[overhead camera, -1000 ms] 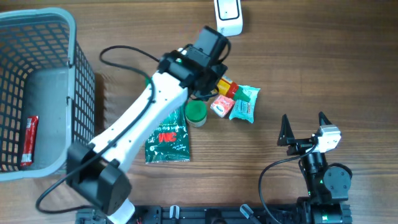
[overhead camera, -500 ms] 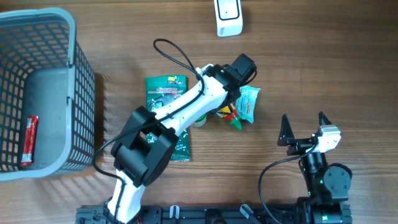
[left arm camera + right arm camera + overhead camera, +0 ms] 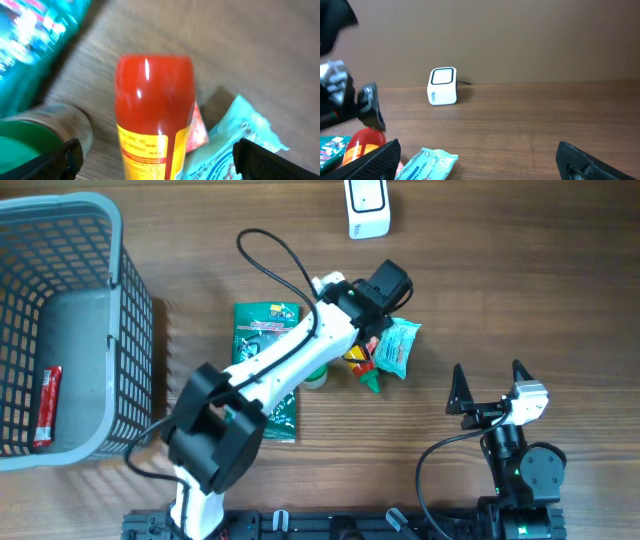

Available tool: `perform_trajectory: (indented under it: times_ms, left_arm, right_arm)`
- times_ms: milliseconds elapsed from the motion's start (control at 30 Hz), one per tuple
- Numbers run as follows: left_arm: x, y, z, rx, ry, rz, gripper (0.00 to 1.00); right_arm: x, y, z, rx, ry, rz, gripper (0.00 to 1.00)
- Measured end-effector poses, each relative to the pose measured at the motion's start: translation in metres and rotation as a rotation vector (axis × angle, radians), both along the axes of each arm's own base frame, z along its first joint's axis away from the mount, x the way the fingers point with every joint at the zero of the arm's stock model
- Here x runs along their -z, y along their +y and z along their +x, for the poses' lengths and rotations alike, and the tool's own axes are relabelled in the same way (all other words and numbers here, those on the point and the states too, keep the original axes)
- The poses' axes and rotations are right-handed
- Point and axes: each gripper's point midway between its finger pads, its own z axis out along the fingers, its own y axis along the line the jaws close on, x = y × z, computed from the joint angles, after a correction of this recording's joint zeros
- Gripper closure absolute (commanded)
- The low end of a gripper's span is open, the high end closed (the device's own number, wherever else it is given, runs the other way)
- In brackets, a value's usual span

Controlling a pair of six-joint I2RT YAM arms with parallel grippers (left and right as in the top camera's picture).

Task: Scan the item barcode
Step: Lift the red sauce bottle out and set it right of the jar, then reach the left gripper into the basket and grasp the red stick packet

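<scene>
left gripper [image 3: 157, 152]: jaws now wide, half-closed a second ago | red-capped bottle [image 3: 155, 115] lies between them (touching neither) | you hold nothing; the bottle has just been set down | right gripper [image 3: 490, 385]: spread, idle

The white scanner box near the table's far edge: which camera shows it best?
The right wrist view. There the white scanner is seen whole from the side, with its dark-rimmed window visible. The overhead view shows it only from above, cut off by the picture's top edge. The left wrist view does not show it at all.
</scene>
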Motion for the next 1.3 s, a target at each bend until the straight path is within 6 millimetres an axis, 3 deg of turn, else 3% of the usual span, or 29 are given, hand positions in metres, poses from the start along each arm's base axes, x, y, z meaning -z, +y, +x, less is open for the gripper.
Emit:
perform_trajectory:
  times_ms: [133, 367, 667, 833, 1000, 1067, 1233, 1300]
  left_arm:
    - [-0.035, 0.015, 0.011, 0.013, -0.117, 0.054, 0.0]
    - [-0.067, 0.038, 0.022, 0.005, -0.245, 0.171, 0.0]
    - [-0.203, 0.108, 0.021, -0.174, -0.631, 0.312, 0.0]
    - [-0.247, 0.15, 0.015, -0.317, -0.789, 0.534, 0.0]
    - [-0.27, 0.239, 0.019, -0.554, -0.792, 0.678, 0.0]
    - [-0.282, 0.279, 0.011, -0.658, -0.79, 0.681, 0.0]
    - [-0.32, 0.375, -0.031, -0.91, -0.835, 0.444, 0.0]
    - [-0.327, 0.402, -0.045, -0.962, -0.848, 0.34, 0.0]
  right_arm:
    - [0.0, 0.0, 0.0, 0.0, 0.0, 0.0, 0.0]
    - [0.0, 0.0, 0.0, 0.0, 0.0, 0.0, 0.0]
    - [0.0, 0.0, 0.0, 0.0, 0.0, 0.0, 0.0]
    - [0.0, 0.0, 0.0, 0.0, 0.0, 0.0, 0.0]
    - [0.0, 0.0, 0.0, 0.0, 0.0, 0.0, 0.0]
    - [0.0, 0.0, 0.0, 0.0, 0.0, 0.0, 0.0]
    - [0.0, 0.0, 0.0, 0.0, 0.0, 0.0, 0.0]
    - [0.0, 0.0, 0.0, 0.0, 0.0, 0.0, 0.0]
